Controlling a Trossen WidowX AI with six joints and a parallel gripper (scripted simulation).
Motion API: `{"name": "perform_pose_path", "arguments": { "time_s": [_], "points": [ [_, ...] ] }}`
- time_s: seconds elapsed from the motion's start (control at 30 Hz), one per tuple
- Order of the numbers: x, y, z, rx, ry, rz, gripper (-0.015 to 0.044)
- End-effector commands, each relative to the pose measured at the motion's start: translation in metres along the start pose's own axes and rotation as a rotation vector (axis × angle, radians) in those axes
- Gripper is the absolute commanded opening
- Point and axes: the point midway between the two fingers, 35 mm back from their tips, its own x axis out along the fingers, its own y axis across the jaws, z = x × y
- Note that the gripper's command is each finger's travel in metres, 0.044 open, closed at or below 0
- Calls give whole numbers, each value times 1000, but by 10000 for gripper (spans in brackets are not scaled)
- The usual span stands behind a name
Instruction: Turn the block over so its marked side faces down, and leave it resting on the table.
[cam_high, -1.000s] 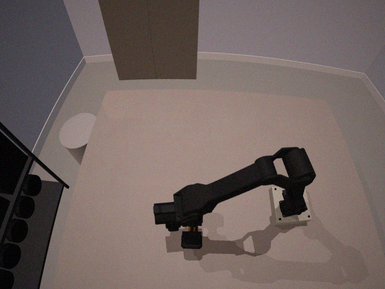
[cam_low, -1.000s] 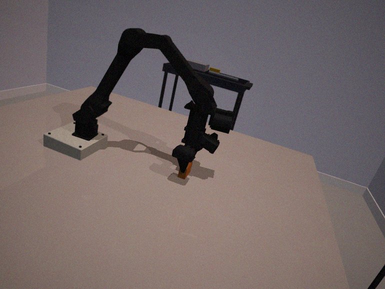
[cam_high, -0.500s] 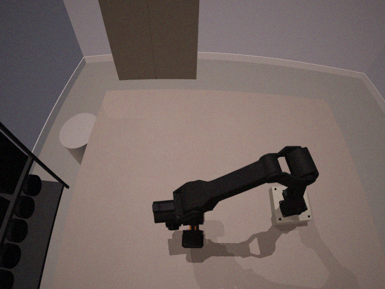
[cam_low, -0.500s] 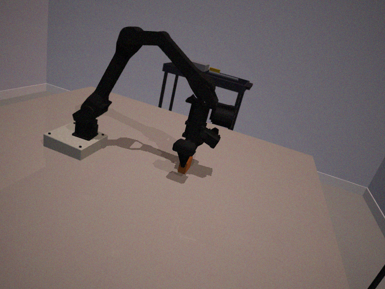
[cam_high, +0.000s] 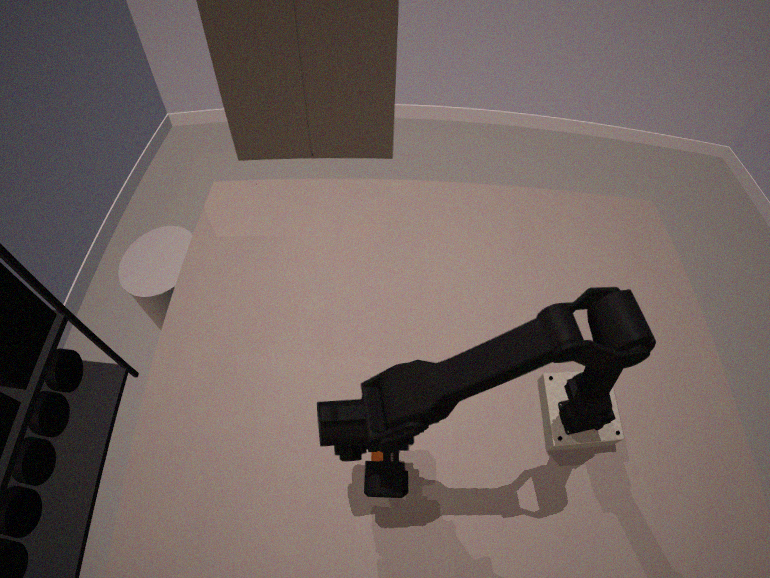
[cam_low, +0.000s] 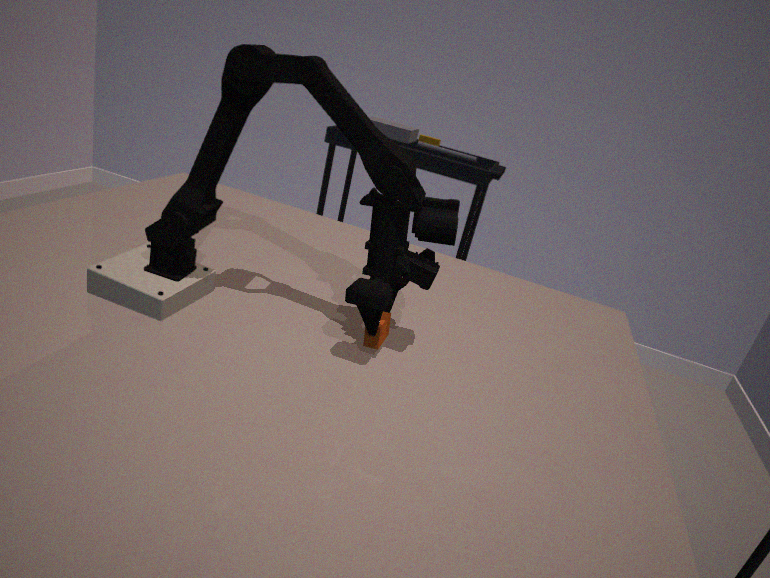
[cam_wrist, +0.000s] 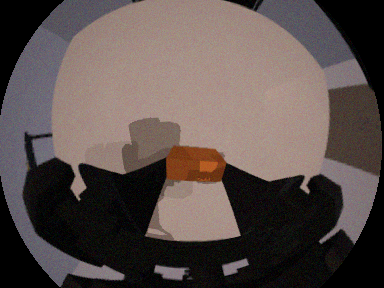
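Observation:
The orange block (cam_high: 376, 456) (cam_low: 376, 339) (cam_wrist: 181, 162) is clamped between the two black fingers of my gripper (cam_high: 386, 457) (cam_low: 381, 323) (cam_wrist: 195, 163), which points down. The fingers press on two opposite ends of the block. In the exterior view the block appears to be slightly above the table (cam_high: 310, 279) (cam_low: 373, 466) (cam_wrist: 200, 75), with shadows around it. The wrist view shows a brighter orange patch on the face toward the camera; I cannot tell whether it is the mark. The gripper hides most of the block in the top view.
The arm's pale base block (cam_high: 545, 423) (cam_low: 124, 298) stands on the table. Off the table are a white round stand (cam_high: 155, 261), a dark rack (cam_high: 102, 404) at the left of the top view, and a dark side table (cam_low: 457, 171) behind the arm in the exterior view.

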Motion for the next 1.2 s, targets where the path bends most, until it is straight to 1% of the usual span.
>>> {"name": "perform_pose_path", "arguments": {
  "time_s": [0.0,0.83,1.07,1.17],
  "points": [
    [1,0,0,-5,-73,-4,0],
    [4,-1,-10,1,-456,-2,0],
    [4,-1,-10,2,-468,-2,0],
    [11,0,-6,0,-499,-1,0]
  ]
}}
